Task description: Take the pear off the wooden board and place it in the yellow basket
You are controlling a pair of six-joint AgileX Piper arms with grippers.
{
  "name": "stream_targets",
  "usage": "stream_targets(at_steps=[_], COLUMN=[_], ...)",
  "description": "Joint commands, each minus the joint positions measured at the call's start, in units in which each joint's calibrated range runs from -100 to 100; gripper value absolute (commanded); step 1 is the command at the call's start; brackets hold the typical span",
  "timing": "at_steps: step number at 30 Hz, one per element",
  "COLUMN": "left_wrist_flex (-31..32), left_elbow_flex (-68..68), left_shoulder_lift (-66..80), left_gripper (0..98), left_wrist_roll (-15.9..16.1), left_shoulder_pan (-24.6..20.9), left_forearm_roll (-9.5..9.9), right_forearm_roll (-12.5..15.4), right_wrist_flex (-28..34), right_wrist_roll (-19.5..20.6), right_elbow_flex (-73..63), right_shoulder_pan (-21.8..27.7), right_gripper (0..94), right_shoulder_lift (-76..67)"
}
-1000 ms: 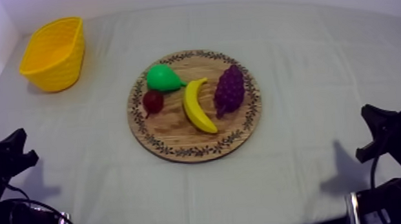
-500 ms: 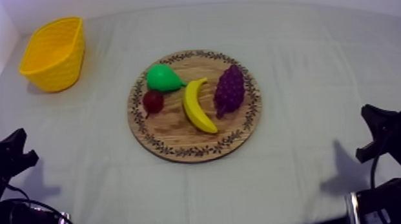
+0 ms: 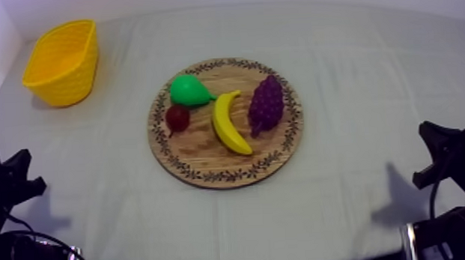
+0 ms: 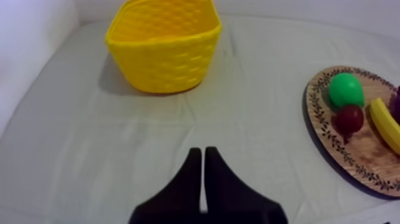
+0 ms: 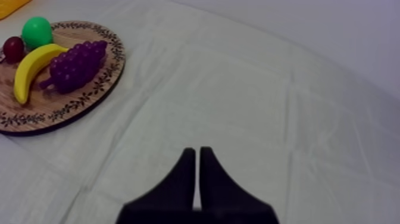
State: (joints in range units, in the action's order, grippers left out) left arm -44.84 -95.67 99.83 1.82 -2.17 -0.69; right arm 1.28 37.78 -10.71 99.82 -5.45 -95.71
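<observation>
The pear [image 3: 189, 90] is smooth, glossy green and rounded, narrowing to a short tip. It lies on the far left part of the board [image 3: 207, 159], a flat round wooden disc with visible grain and a dark leafy pattern round its rim. Just beside the pear, nearer me, sits the small red fruit [image 3: 177, 117], dark and round. The banana [image 3: 228, 124], a curved yellow crescent, lies along the middle, and the knobbly purple grapes [image 3: 266, 104] are at its right. The basket [image 3: 61, 60] is yellow, oval and woven in texture. It stands upright at the far left corner of the surface [image 3: 353, 74], well apart from the board. The cloth is pale and lightly creased. The left jaws are pressed together into a narrow black wedge over bare cloth, pinching nothing. The right jaws are the same at the other side.
</observation>
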Motion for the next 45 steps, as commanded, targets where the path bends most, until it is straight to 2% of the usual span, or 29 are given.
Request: stream_targets(at_steps=[1,5,9,20,26,31,35,40,45], left_wrist_flex=[0.2,0.4,0.4,2.9,2.0,-3.0,-8.1,-15.4,-19.5], left_elbow_flex=[0.0,0.3,0.8,6.9,12.8,22.0,31.8,43.5,52.0], left_shoulder_lift=[0.0,-0.1,-2.1,-19.2,-30.9,-42.6,-51.6,-62.6,-72.0], left_gripper=[0.0,0.0,0.0,0.0,0.0,0.0,0.0,0.0,0.0], left_wrist_roll=[2.1,3.0,1.6,3.6,4.3,3.3,2.1,-1.0,-4.3], left_shoulder_pan=[0.7,2.9,4.7,5.9,5.2,4.8,5.5,7.5,10.6], left_forearm_roll=[-0.1,-0.61,-1.54,-7.01,-9.56,-9.81,-9.08,-8.46,-8.31], right_forearm_roll=[0.0,0.0,0.0,0.0,0.0,0.0,0.0,0.0,0.0], right_wrist_flex=[0.0,0.0,0.0,0.0,0.0,0.0,0.0,0.0,0.0], right_wrist_roll=[0.0,0.0,0.0,0.0,0.0,0.0,0.0,0.0,0.0], right_elbow_flex=[0.0,0.0,0.0,0.0,0.0,0.0,0.0,0.0,0.0], right_shoulder_pan=[0.0,0.0,0.0,0.0,0.0,0.0,0.0,0.0,0.0], right_gripper=[0.4,0.4,0.4,0.4,0.4,0.4,0.4,0.4,0.4], right_shoulder_lift=[0.0,0.0,0.0,0.0,0.0,0.0,0.0,0.0,0.0])
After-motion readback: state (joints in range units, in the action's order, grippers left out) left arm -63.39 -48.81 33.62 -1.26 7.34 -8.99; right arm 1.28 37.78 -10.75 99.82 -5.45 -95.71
